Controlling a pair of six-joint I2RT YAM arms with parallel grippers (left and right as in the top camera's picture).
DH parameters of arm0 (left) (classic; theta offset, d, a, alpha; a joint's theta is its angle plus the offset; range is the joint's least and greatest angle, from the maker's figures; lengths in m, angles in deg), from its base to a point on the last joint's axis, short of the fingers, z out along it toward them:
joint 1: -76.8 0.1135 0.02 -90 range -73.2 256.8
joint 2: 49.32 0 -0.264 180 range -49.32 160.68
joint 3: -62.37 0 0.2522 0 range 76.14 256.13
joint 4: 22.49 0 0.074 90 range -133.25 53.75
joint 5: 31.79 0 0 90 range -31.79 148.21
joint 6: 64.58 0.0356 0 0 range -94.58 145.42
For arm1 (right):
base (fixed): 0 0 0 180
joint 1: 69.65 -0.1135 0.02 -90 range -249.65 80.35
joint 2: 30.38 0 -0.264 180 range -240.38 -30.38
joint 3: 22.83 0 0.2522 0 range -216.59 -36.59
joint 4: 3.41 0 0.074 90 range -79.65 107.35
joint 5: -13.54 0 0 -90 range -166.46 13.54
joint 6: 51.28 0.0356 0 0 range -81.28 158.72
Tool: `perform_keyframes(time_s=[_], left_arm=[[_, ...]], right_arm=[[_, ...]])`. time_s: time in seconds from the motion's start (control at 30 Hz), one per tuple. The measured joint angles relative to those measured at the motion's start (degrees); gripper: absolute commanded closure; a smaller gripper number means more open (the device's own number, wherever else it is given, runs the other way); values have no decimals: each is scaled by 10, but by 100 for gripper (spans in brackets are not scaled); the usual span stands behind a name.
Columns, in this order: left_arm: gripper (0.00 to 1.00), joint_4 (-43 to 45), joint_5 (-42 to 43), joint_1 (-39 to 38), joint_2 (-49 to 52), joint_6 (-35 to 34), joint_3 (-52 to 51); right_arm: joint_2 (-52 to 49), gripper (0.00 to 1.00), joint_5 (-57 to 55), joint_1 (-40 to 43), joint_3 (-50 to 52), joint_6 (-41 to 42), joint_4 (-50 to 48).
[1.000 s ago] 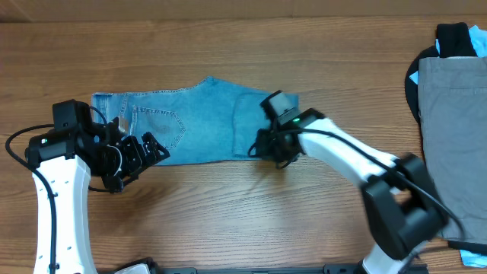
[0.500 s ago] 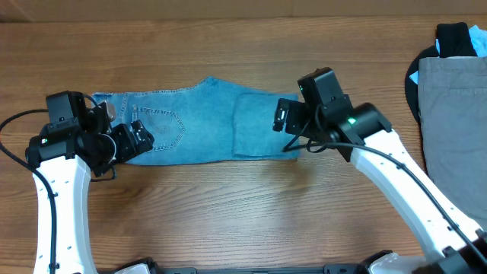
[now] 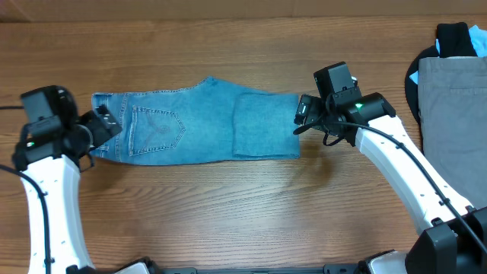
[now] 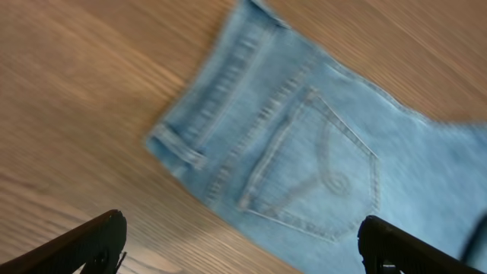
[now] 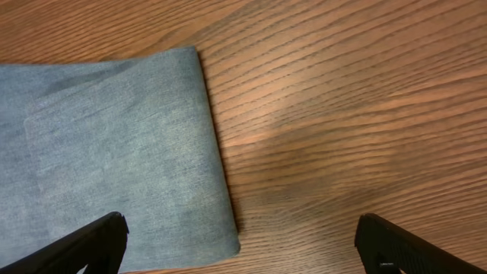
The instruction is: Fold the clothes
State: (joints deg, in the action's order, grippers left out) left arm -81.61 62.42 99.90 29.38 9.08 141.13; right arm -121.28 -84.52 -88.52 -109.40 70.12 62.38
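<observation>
The clothes, light blue jeans [image 3: 190, 122], lie flat across the table's middle, waistband at the left. Their legs are folded back over themselves into a double layer [image 3: 265, 125] at the right. My left gripper [image 3: 101, 125] hovers open at the waistband end. In the left wrist view the back pocket [image 4: 316, 171] and waistband [image 4: 217, 106] lie ahead of the open left gripper [image 4: 243, 255]. My right gripper [image 3: 304, 116] stands open just past the folded right edge. The right wrist view shows that edge [image 5: 217, 167] between the right gripper's [image 5: 243, 255] spread fingers, nothing held.
Grey-khaki trousers [image 3: 454, 144] lie stacked at the right edge on a black garment [image 3: 454, 36], with a bit of light blue cloth [image 3: 478, 38] at the top. Bare wooden table [image 3: 228, 213] runs in front of and behind the jeans.
The right gripper has opened, let go of the jeans' folded end and drawn back to the right. The left arm has pulled back leftward off the jeans to the waistband end.
</observation>
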Motion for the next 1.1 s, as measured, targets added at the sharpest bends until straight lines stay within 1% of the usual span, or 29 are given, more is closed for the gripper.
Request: perform_keyframes(time_s=[0.17, 0.27, 0.4, 0.5, 0.67, 0.93, 1.03, 1.1], left_arm=[[0, 9, 59, 64, 53, -5, 0], [0, 11, 76, 78, 86, -7, 0], [0, 32, 87, 80, 123, -7, 0], [0, 55, 93, 80, 139, -6, 0], [0, 62, 96, 80, 145, -5, 0], [0, 62, 98, 80, 160, -5, 0], [0, 62, 97, 80, 160, -5, 0], [0, 61, 97, 80, 160, -5, 0]], right_arm=[[-2, 0, -1, 4, 0, -6, -6], [-13, 0, -1, 4, 0, -11, -10], [-49, 0, 8, 5, 0, -15, -17], [-87, 0, 53, 5, 0, -46, -49], [-135, 0, 126, 5, 0, -91, -82], [-165, 0, 165, 5, 1, -112, -111], [-177, 4, 185, 5, 1, -116, -118], [-187, 14, 207, 5, 1, -118, -126]])
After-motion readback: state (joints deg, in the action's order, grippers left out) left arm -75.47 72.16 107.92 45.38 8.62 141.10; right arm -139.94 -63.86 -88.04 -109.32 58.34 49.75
